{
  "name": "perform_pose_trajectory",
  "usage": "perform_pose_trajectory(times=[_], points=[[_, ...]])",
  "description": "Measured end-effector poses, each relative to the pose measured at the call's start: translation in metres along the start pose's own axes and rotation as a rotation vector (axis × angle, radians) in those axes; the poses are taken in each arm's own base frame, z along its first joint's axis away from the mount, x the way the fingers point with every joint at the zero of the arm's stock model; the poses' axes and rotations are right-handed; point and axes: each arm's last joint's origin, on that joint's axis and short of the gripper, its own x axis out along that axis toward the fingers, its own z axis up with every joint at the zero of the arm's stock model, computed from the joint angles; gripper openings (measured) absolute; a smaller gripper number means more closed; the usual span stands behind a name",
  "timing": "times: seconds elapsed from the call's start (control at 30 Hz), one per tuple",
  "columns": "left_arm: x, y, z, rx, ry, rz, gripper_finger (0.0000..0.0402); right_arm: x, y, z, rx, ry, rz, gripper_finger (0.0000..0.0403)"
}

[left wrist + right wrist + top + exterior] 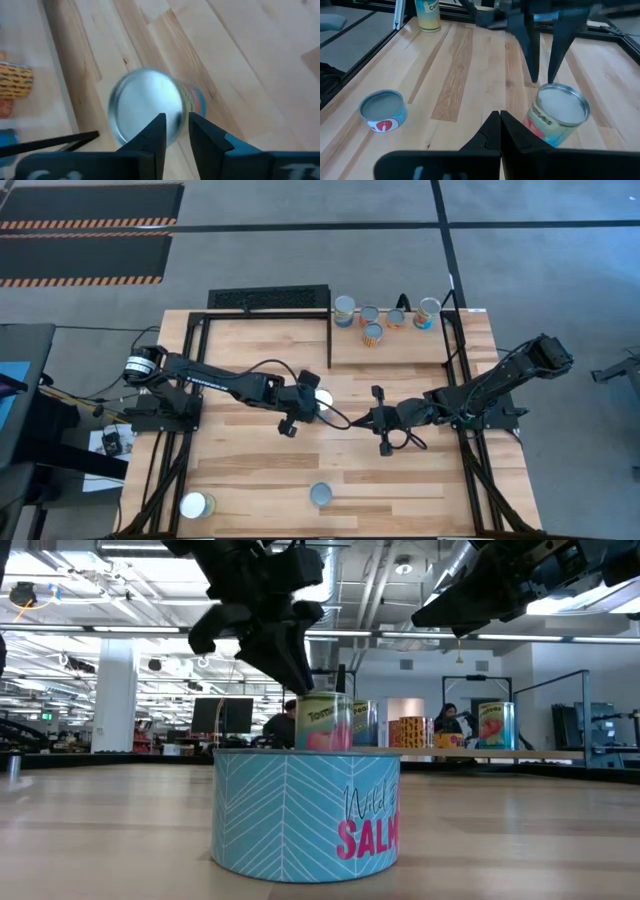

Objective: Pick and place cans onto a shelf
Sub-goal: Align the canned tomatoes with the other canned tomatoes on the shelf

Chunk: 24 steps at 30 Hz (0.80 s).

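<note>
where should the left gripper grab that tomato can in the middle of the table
Around its label wall, coming straight down. The tomato can stands upright with its silver top up, so the curved sides are the only opposed faces. The left gripper hangs above its rim, fingers nearly together; they would likely need to open wider first.

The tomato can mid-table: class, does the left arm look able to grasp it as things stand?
Probably yes. The left gripper hangs right above the tomato can, fingers slightly apart, with nothing between them; the right gripper waits alongside, clear.

Left gripper (305, 402) over a silver-topped can (322, 400) mid-table. Right gripper (378, 418) just beside. Five cans (372, 333) on the shelf (400, 350) at the far edge.
</note>
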Motion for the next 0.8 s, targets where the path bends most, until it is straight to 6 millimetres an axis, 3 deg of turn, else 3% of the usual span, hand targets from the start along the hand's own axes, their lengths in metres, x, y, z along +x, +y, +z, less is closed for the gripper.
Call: perform_pose_trajectory(times=[0.3,0.53,0.8], points=[[-0.033,-0.001,-0.002,-0.113,-0.184,-0.070,0.0079,0.000,0.000,0.000,-0.005,0.001,0.002,0.0012],[-0.041,-0.020,-0.040,-0.249,-0.427,0.014,0.0056,0.010,-0.006,0.008,0.043,-0.060,-0.026,0.0012],[-0.049,-0.039,-0.084,-0.391,-0.717,0.117,0.0032,0.048,-0.009,0.029,0.079,0.050,-0.069,0.0031]])
